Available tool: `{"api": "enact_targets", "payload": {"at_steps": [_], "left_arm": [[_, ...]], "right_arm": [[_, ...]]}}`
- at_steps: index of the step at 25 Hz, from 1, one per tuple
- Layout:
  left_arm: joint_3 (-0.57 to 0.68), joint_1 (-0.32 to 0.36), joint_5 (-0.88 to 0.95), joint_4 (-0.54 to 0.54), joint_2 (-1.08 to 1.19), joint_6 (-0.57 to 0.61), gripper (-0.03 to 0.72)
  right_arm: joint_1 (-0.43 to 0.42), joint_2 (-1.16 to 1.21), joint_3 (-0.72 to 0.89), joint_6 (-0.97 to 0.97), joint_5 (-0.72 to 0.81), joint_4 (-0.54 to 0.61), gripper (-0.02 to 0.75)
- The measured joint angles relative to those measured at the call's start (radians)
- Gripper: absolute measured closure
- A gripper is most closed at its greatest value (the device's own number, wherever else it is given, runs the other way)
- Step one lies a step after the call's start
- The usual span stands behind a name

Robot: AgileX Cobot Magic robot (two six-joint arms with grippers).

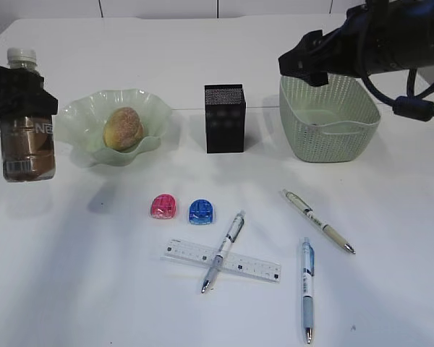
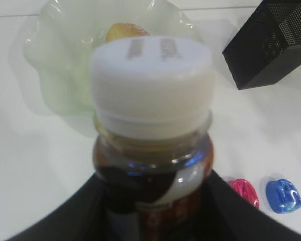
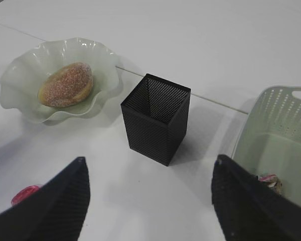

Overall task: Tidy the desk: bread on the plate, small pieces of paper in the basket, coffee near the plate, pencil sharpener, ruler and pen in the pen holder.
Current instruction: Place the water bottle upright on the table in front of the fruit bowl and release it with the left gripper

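Note:
My left gripper [image 1: 18,97] is shut on a coffee bottle [image 1: 27,137] with a white cap [image 2: 150,85], held just left of the pale green plate [image 1: 79,116]. The bread [image 1: 123,128] lies on the plate. My right gripper [image 3: 148,173] is open and empty, up above the green basket [image 1: 333,134]. A scrap of paper [image 3: 268,182] lies in the basket. The black mesh pen holder [image 1: 225,118] stands at mid-table. A pink sharpener [image 1: 164,207], a blue sharpener [image 1: 201,211], a clear ruler [image 1: 257,267] and three pens [image 1: 224,249] [image 1: 318,220] [image 1: 307,288] lie in front.
One pen lies across the ruler. The white table's far edge [image 1: 166,22] runs behind the plate and basket.

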Motion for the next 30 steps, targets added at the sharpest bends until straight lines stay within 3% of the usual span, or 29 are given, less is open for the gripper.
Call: {"api": "enact_targets", "payload": {"at_steps": [16, 26, 30], "left_arm": [[0.146, -0.012, -0.202, -0.012, -0.127, 0.08, 0.381], [0.251, -0.176, -0.446, -0.025, -0.131, 0.087, 0.381], [0.29, -0.209, -0.542, -0.028, -0.131, 0.087, 0.381]], "right_arm": [[-0.007, 0.067, 0.002, 0.004, 0.0, 0.004, 0.15], [-0.075, 0.069, 0.002, 0.012, 0.003, 0.004, 0.152], [-0.075, 0.069, 0.002, 0.012, 0.02, -0.01, 0.152]]}}
